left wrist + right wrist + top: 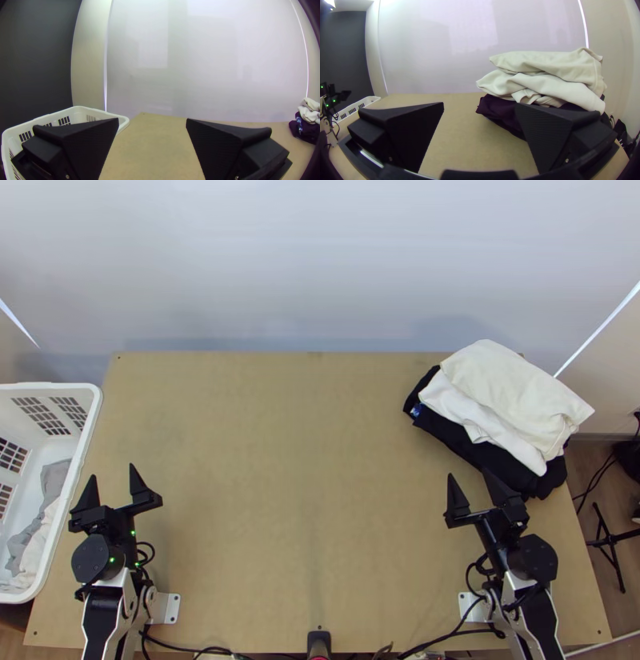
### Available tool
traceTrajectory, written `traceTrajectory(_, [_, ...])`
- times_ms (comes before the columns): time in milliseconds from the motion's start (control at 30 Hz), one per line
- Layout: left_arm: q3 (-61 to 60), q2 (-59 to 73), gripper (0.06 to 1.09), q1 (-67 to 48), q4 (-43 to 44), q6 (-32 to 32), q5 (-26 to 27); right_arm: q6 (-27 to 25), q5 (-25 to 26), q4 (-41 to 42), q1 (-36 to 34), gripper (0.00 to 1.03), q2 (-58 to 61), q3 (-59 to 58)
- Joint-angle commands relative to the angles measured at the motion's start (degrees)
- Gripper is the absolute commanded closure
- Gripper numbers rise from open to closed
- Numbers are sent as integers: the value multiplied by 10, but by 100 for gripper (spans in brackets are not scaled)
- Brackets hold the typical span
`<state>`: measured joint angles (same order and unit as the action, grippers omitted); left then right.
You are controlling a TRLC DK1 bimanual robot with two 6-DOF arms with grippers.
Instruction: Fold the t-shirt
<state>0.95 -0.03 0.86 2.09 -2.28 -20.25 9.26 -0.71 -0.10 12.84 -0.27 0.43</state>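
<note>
At the table's left side my left gripper [114, 473] stands open beside the basket; in the left wrist view the left gripper [152, 121] has wide-apart fingers with nothing between them. My right gripper [467, 476] is open just on the near side of a cloth stack, and the right gripper [480, 105] holds nothing in its own wrist view. The stack has folded cream cloth [512, 392] on top, folded white cloth [480, 424] under it and dark cloth [456, 440] at the bottom. Which piece is a t-shirt I cannot tell.
A white basket [90, 420] at the far left has grey cloth [53, 480] and pale cloth [40, 544] lying bunched in it. Bare wooden table [296, 484] lies between the two arms. Black cables [448, 634] run along the near edge.
</note>
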Motion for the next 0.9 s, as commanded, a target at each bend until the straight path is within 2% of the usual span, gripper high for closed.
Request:
traceTrajectory(0, [0, -1, 10, 0, 0, 0, 0, 1, 0, 0, 0, 4, 0, 0])
traceTrajectory(867, [1, -1, 10, -28, -2, 4, 11, 1, 1, 0, 1, 4, 0, 0])
